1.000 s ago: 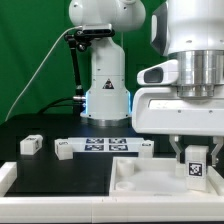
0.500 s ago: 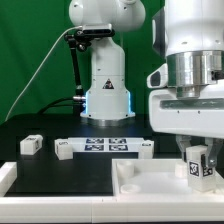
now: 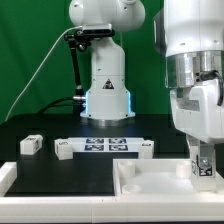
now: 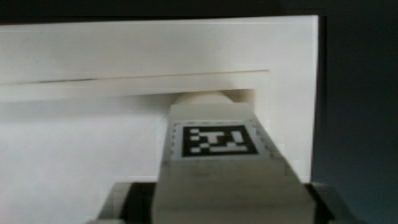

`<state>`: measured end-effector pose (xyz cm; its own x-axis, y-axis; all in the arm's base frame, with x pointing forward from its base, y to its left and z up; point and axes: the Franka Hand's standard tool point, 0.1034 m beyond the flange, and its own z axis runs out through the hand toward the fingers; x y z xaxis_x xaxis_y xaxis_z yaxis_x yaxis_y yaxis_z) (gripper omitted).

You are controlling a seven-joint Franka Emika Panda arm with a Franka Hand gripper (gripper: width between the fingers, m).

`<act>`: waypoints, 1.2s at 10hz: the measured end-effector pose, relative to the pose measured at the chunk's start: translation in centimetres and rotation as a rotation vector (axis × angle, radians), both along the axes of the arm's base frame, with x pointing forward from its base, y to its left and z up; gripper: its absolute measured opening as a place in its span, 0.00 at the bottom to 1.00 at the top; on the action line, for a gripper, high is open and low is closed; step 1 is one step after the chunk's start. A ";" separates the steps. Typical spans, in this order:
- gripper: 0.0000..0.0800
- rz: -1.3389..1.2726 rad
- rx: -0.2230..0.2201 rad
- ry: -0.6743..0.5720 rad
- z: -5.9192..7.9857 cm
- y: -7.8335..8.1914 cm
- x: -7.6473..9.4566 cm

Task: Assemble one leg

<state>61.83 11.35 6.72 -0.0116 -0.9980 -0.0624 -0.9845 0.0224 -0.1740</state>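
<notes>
While the arm hangs at the exterior view's right, its claw (image 3: 203, 160) is clamped on the leg (image 3: 201, 166), a small white block with a black-and-white square tag on one face. From the exterior view the leg sits between the claw's fingers, just above or touching the big white tray (image 3: 150, 175) with raised rims; whether it rests on the tray floor cannot be told from here. The wrist view shows the leg (image 4: 221, 150) close up, its tag facing the camera, with the tray's (image 4: 107, 80) pale surface and one of its ridges behind it and the fingers (image 4: 134, 200) pressing on both sides low in the picture.

On the black counter (image 3: 60, 172), towards the exterior view's left, another small white block (image 3: 31, 145) lies alone, well apart from the tray. Near the middle a second block (image 3: 64, 149) sits just beside the marker board (image 3: 106, 146), the flat white strip with several tags, and a third block (image 3: 144, 149) lies at the strip's other end, near the tray's back rim. Behind them stands the arm's white base (image 3: 106, 75), with a black stand (image 3: 76, 60) beside it, in front of a green backdrop (image 3: 30, 50).
</notes>
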 end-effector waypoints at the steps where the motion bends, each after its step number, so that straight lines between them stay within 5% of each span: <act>1: 0.37 0.021 -0.004 -0.001 0.0 0.0 0.0; 2: 0.37 0.068 -0.012 -0.003 0.0 0.0 0.0; 4: 0.77 0.251 -0.047 -0.022 0.5 0.0 0.4; 12: 0.81 1.292 -0.278 -0.043 0.9 0.6 0.8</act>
